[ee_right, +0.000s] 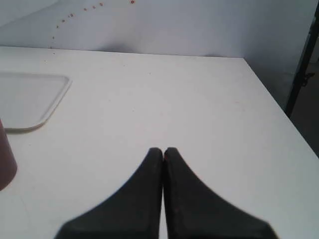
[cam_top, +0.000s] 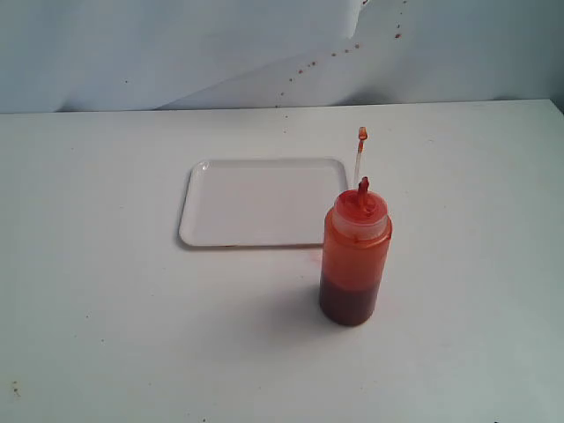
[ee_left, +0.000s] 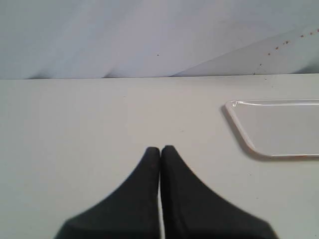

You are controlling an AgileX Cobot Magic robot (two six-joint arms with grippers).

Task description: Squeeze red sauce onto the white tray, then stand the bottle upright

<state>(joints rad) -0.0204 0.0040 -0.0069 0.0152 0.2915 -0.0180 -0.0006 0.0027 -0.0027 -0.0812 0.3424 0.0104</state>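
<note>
Table (cam_top: 106, 335), white, is carrying your flat rectangular white plastic tray (cam_top: 256, 207) mid-surface. Translucent orange-red squeeze bottle (cam_top: 354, 264) is standing upright by its near-right corner, dark red sauce (cam_top: 349, 304) sitting in the base. Your left gripper (ee_left: 160, 149) and right gripper (ee_right: 163, 150) are sitting fully closed, empty.

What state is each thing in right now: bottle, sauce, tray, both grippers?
bottle: upright on the table, capped
red sauce: pooled low inside the bottle
white tray: flat, no sauce blobs visible
left gripper: shut, empty
right gripper: shut, empty
</note>
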